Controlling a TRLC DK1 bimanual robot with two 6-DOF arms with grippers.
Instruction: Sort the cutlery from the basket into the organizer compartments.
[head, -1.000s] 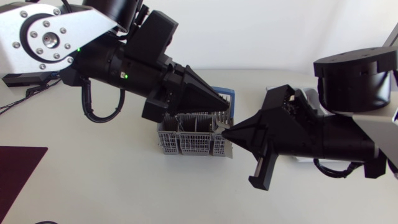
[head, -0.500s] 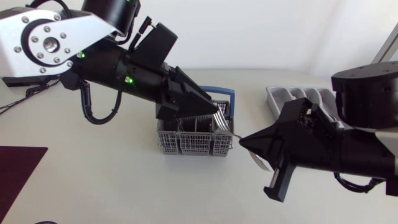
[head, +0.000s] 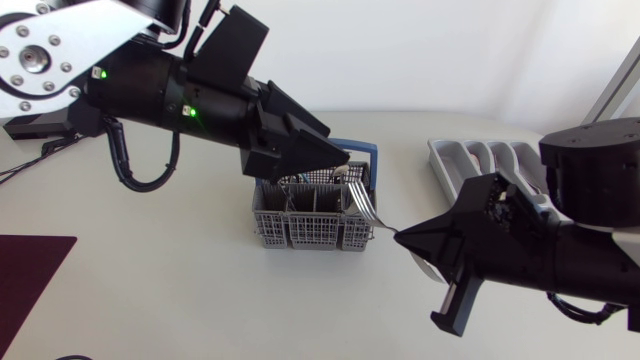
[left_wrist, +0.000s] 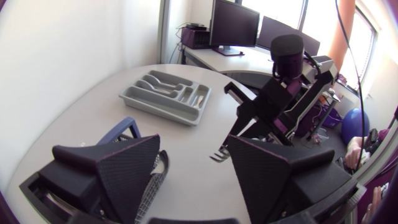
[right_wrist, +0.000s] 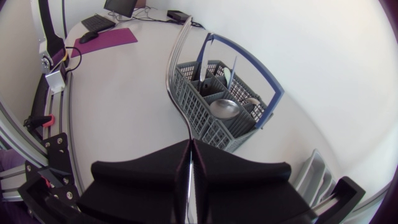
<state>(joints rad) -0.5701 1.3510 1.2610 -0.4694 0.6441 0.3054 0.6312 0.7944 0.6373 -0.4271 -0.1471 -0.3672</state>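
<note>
A grey mesh basket (head: 308, 222) with a blue handle stands mid-table, spoons (right_wrist: 225, 108) lying in its cells. My right gripper (head: 403, 237) is just right of the basket, shut on the handle of a fork (head: 364, 204) whose tines point up toward the basket. In the right wrist view the fork (right_wrist: 176, 74) runs straight ahead from the closed gripper (right_wrist: 191, 144). My left gripper (head: 336, 167) hovers over the basket's rear edge, open and empty. Ahead of the left gripper (left_wrist: 194, 150) show the fork tines (left_wrist: 219, 153). The grey organizer (head: 478, 160) sits at the far right.
A dark red mat (head: 28, 275) lies at the table's left edge. The organizer (left_wrist: 165, 97) has several long compartments, and its corner (right_wrist: 310, 172) lies beside my right gripper. Bare tabletop spreads in front of the basket (right_wrist: 211, 118).
My left gripper has opened and drawn back up and left off the fork. My right gripper has carried the fork right and toward the front, away from the basket.
</note>
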